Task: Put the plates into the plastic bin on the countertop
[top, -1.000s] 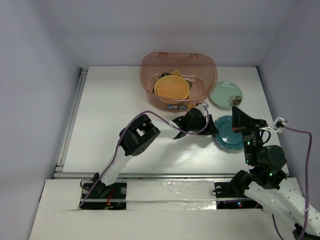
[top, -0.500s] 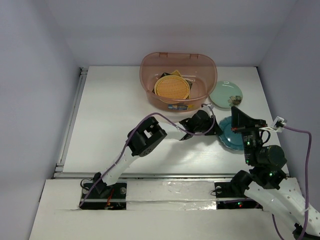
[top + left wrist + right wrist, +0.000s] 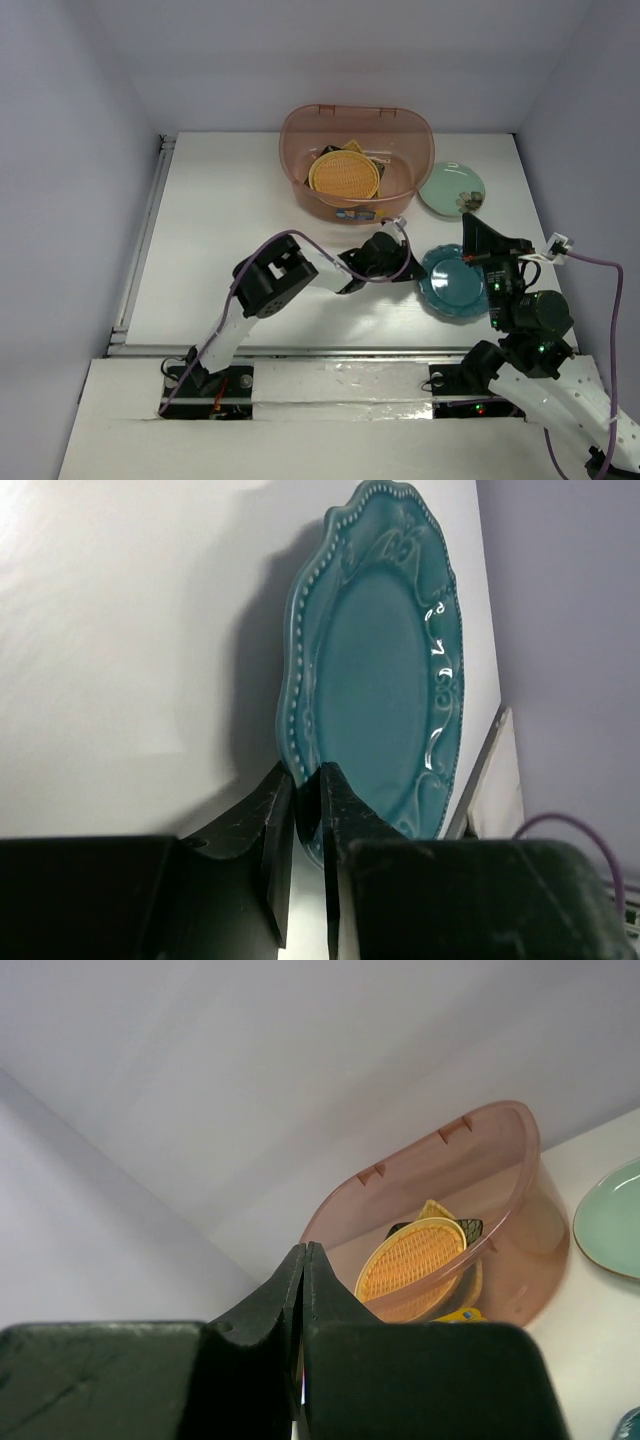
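- I count two plates outside the plastic bin [image 3: 356, 106], both on the countertop [image 3: 220, 220]: teal plate [image 3: 455, 283], pale green plate [image 3: 452, 188].
- Bin holds one stack, orange ribbed plate [image 3: 345, 175] on top; can't count those beneath.
- Bin sticker [image 3: 355, 212]: unreadable.
- Left gripper [image 3: 307, 780] pinches the teal plate's rim.
- Right gripper [image 3: 303, 1255]: fingers pressed together.

Three plain walls of pale lilac-grey are seen: a far wall [image 3: 340, 50], a left wall [image 3: 60, 200] and a right wall [image 3: 600, 130]. Between them a white countertop [image 3: 220, 220] with faint wood grain is set. A metal rail [image 3: 140, 250] is fixed along its left edge, and another along its near edge. Nearer still, a white board [image 3: 330, 440] is laid. Everything is lit softly and evenly.
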You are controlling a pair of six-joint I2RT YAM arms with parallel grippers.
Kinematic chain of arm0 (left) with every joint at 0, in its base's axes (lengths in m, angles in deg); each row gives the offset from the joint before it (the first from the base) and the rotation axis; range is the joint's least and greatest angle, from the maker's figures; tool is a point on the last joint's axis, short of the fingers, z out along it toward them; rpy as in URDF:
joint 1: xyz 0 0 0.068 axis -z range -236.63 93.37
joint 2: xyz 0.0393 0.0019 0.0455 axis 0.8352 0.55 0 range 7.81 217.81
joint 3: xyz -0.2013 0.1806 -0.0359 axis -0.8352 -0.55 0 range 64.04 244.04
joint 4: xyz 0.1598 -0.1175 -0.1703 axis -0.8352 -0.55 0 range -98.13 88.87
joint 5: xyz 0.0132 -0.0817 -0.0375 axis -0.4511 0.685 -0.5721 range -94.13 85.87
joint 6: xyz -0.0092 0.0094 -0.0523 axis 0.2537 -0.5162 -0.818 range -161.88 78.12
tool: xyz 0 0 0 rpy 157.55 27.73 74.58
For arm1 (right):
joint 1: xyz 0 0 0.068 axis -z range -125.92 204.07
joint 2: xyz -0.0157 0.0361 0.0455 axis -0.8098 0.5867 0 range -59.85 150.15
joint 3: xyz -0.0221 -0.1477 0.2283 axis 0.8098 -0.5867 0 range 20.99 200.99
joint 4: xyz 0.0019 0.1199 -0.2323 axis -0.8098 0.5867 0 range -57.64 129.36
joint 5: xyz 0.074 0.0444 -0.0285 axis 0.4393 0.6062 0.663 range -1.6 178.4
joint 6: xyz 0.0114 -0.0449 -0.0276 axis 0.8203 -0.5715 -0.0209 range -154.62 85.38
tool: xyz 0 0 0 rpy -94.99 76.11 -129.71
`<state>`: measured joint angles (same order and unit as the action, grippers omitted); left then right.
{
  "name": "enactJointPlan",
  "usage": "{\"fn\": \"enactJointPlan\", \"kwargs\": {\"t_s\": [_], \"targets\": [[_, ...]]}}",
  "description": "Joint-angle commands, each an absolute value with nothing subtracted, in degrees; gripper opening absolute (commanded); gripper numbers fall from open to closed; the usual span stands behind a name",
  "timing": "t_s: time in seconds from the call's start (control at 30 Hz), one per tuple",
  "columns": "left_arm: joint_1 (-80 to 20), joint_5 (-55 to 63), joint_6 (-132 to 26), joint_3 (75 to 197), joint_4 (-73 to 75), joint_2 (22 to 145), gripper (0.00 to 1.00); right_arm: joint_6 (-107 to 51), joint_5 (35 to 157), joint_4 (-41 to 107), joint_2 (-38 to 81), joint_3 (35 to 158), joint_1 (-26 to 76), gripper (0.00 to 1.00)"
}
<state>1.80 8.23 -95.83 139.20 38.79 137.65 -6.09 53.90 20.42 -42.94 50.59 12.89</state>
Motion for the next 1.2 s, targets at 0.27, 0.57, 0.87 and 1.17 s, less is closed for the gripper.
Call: {"fn": "enactJointPlan", "kwargs": {"t_s": [0.27,0.57,0.87,1.17], "targets": [[-1.52,12.84,-95.84,115.64,55.2,113.82,0.0,-5.79,52.02,19.53,-43.15,51.31,13.21,0.0],[-9.25,17.92,-98.82,107.2,60.47,102.3,0.0,-5.62,51.14,19.0,-41.66,51.13,13.21,0.0],[-13.12,22.06,-99.1,107.8,59.69,94.65,0.0,-5.79,50.61,18.83,-41.74,50.87,13.21,0.0],[-18.74,24.0,-98.92,114.12,59.34,89.02,0.0,-5.44,49.2,18.74,-46.14,49.64,13.21,0.0]]}}
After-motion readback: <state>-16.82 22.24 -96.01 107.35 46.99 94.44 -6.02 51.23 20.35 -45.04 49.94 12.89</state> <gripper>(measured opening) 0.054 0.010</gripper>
